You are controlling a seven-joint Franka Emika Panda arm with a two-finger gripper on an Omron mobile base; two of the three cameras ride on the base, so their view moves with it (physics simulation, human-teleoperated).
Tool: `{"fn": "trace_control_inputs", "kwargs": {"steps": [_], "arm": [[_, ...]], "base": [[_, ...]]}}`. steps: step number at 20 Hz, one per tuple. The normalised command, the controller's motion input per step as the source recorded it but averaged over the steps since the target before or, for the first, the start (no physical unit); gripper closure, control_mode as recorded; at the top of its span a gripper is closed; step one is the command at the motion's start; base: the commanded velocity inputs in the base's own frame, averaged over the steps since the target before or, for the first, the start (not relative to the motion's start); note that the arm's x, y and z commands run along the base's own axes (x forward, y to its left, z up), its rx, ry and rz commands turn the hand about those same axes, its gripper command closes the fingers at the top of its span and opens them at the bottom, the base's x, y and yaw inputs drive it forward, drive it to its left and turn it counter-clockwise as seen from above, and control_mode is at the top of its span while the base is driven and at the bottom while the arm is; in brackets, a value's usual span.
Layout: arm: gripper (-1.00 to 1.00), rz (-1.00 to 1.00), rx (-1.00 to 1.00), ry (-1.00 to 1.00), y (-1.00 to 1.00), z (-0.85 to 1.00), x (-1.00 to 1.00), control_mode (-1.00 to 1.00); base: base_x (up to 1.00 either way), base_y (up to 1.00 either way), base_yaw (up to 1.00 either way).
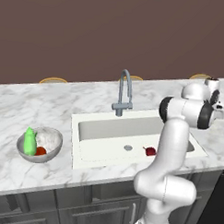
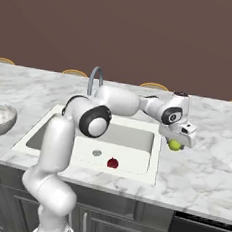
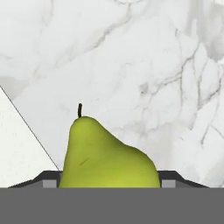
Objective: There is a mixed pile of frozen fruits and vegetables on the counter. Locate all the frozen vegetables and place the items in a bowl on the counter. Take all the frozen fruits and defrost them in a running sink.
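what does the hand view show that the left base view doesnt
Hand view alone: a yellow-green pear with a short dark stem, seen close between the end effector fingers, which look closed on it, over veined marble counter.

Left base view alone: the grey bowl holding a bright green pointed item and a red-orange round one, the dark red piece on the floor of the sink, and the gooseneck faucet.

Both: the white marble counter and an edge of the white sink.
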Motion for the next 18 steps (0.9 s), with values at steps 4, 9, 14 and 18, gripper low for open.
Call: {"fn": "trace_control_inputs", "kwargs": {"steps": [4, 9, 14, 18], "arm": [[1.0, 0.0, 0.0, -0.19, 0.99, 0.32, -0.19, -1.0], [1.0, 0.02, -0.05, -0.01, 0.96, -0.13, 0.03, -1.0], [1.0, 0.06, -0.07, 0.08, 1.0, 0.05, 0.06, -1.0], [1.0, 0.09, 0.0, 0.18, 1.0, -0.06, 0.19, -1.0]], "base": [[0.0, 0.0, 0.0], [0.0, 0.0, 0.0], [0.0, 0.0, 0.0], [0.0, 0.0, 0.0]]}}
